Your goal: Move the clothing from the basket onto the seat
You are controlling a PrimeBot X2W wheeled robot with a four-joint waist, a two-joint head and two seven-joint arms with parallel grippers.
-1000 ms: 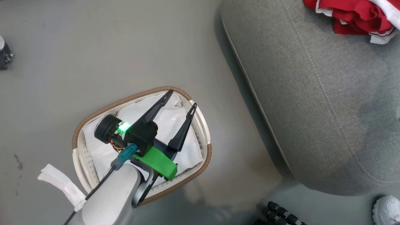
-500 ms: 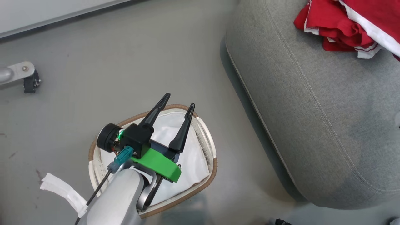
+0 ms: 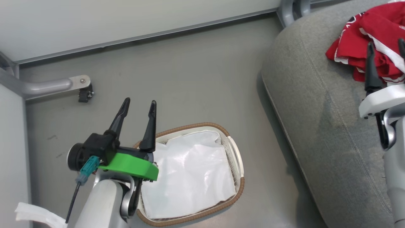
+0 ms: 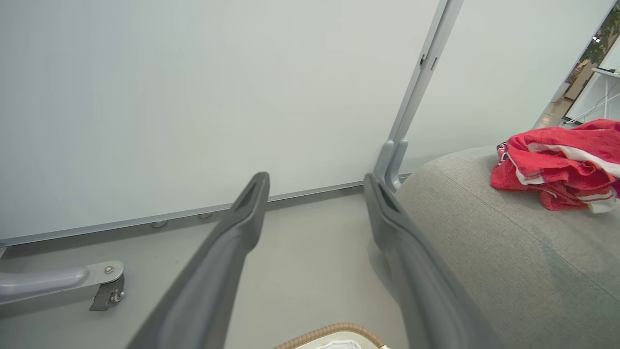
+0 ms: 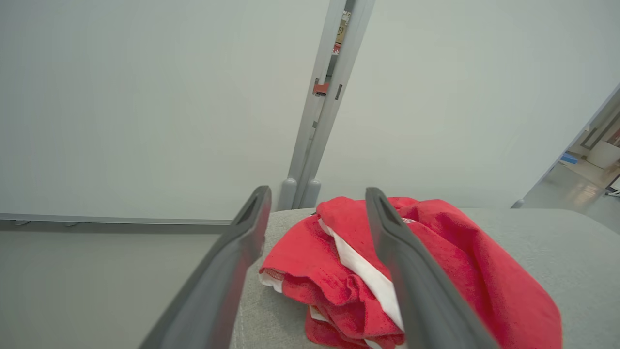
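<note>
Camera has swung up since half a second back; wall now shows. Then the left claw hung over the liner sheet; now, spread and empty, its tips lie past the basket rim, over floor. Newly in view: right claw, spread, empty, clothing heaped just beyond its tips on the seat.
</note>
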